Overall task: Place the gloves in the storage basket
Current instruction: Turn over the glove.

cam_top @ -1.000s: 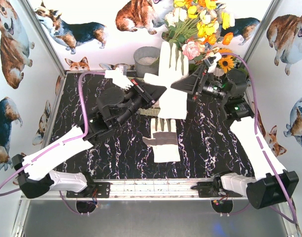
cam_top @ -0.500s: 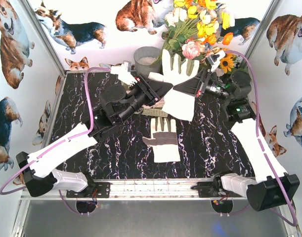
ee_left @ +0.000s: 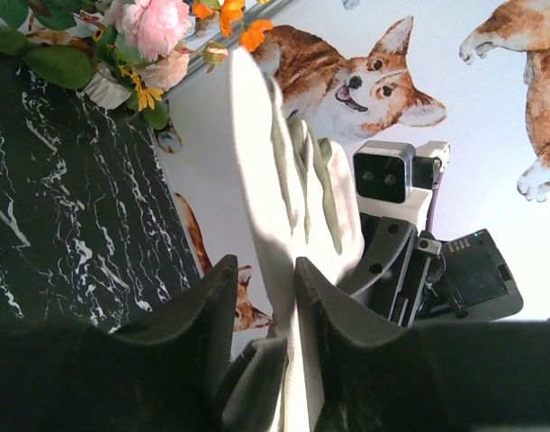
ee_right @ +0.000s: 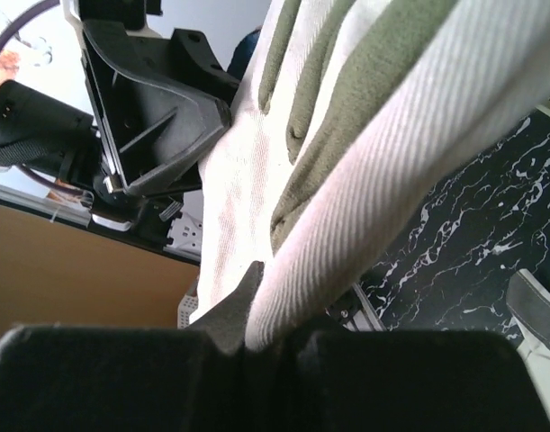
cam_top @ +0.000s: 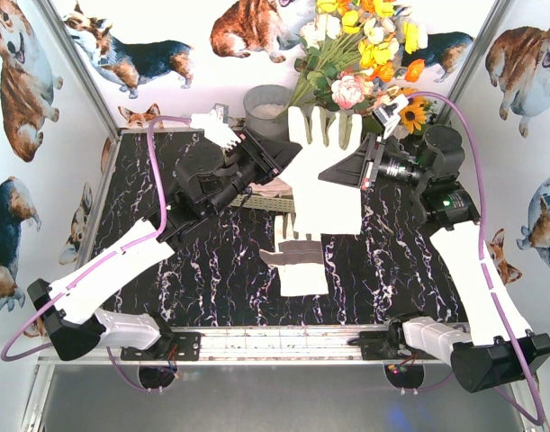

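Over the middle of the worktop (cam_top: 211, 279), the biggest thing in play was the lifted glove (cam_top: 324, 180). It hung upright in the air, fingers toward 12 o'clock, its cuff just above the storage basket (cam_top: 261, 205), of which only a strip of lattice showed.

The hand-over had just happened. My right claw (cam_top: 327, 177), spread wide a second before, was now pressed together on the glove's 3 o'clock edge. My left claw (ee_left: 267, 270), tight a second before, had parted, and the cloth ran loosely between its fingers with a gap on one side. So I judged that the right side alone carried the glove, and that closing my left claw on it again was the step due.

Against the earlier frame, the glove had drifted a little toward 4 o'clock and hung straighter. A second glove (cam_top: 297, 261) lay flat on the worktop at 6 o'clock of the basket, where it had been, not yet stowed.
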Robot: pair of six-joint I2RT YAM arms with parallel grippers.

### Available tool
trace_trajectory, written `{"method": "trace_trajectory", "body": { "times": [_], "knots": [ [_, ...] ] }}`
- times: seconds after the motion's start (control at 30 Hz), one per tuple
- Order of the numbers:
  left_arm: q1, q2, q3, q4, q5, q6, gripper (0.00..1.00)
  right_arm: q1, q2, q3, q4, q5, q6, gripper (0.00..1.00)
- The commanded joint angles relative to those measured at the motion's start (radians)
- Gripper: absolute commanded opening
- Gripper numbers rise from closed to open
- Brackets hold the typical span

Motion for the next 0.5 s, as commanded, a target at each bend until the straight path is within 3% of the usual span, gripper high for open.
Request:
{"method": "trace_trajectory", "body": {
  "times": [0.0,0.3,0.47],
  "knots": [
    [0.012,-0.001,0.001,0.027,0.047,-0.002,0.24,0.002,-0.022,0.043,-0.030,-0.031,-0.055,0.00],
    [0.012,-0.008,-0.045,0.016,0.123,-0.041,0.25,0.002,-0.024,0.031,-0.033,0.010,-0.061,0.00],
    [0.012,0.005,-0.054,-0.100,0.114,0.032,0.05,0.015,-0.023,0.010,-0.236,0.118,-0.228,0.00]
  ]
}}
